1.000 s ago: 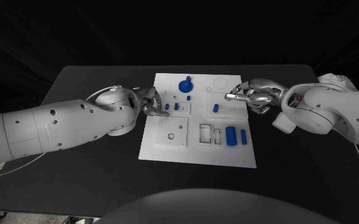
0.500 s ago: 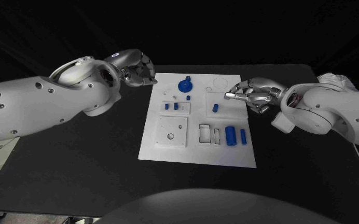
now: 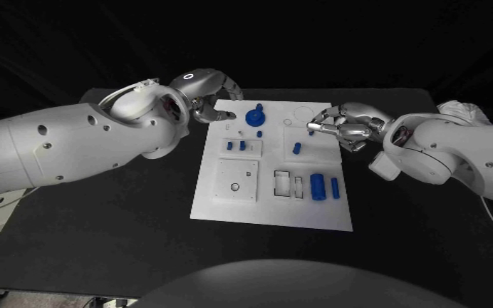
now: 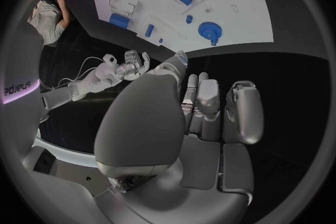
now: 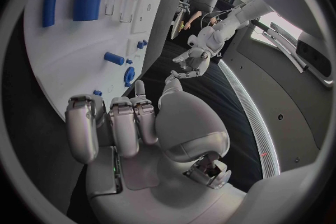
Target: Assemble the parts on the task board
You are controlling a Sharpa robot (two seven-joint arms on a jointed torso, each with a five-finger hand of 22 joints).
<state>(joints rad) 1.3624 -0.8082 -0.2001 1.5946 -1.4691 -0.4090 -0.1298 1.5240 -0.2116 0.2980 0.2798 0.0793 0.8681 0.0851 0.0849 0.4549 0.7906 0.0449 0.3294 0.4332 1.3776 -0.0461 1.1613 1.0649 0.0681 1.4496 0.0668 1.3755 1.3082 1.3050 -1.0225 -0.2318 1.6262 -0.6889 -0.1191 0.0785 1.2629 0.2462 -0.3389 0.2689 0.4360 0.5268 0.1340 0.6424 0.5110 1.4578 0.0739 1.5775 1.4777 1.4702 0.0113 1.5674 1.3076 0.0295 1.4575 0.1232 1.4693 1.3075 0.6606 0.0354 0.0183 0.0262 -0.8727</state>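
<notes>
The task board point(image 3: 272, 201) lies in the middle of the black table point(image 3: 123, 229). On it: a blue gear-like part point(image 3: 253, 116) near the far edge, small blue pegs point(image 3: 235, 146) in the left middle block, one blue peg point(image 3: 296, 148) further right, and two blue cylinders point(image 3: 323, 187) lying side by side near the right edge.

Change noted: a second ago the left hand point(image 3: 211, 105) sat low over the small pegs; it has since lifted and swung to the board's far left corner, just beside the gear-like part. The parts themselves appear unmoved. Judgement: the left hand has left the pegs without a pick and is repositioning.

Left hand: fingers curled in, nothing visible in them, touching no part. Right hand point(image 3: 344, 127): fingers likewise curled, empty, hovering at the board's right edge as before.
</notes>
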